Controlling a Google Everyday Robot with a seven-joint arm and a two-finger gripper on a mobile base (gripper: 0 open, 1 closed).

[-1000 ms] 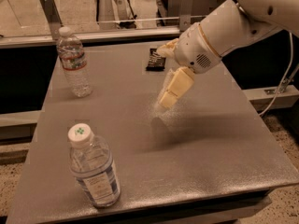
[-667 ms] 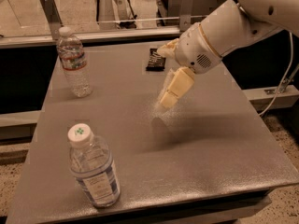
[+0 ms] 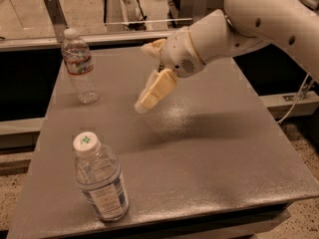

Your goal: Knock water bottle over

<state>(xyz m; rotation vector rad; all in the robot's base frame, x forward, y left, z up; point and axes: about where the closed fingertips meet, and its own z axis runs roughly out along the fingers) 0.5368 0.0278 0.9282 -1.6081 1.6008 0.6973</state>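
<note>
Clear ribbed plastic water bottle (image 3: 79, 66) with red-and-white label band stands upright at 10 o'clock on the grey bench (image 3: 224, 148); knock-over not yet done. Cream claw (image 3: 152, 91) hovers near bench centre, well apart from the bottle. It is spread wide open. Approach and push are outstanding.

gripper (image 3: 152, 91): cream-yellow, held above the middle of the table, well to the right of the water bottle. arm (image 3: 259, 14): white, with a few small dark holes. water bottle (image 3: 79, 71): clear ribbed plastic, plain white cap, narrow red-and-white label band. second bottle (image 3: 102, 183): clear plastic, white label with blue bands, white cap bearing a green mark. table (image 3: 214, 153): grey, finely grained top, darker shadow patch beneath the arm, near-black front edge. floor (image 3: 306, 133): beige with dark speckles.
</note>
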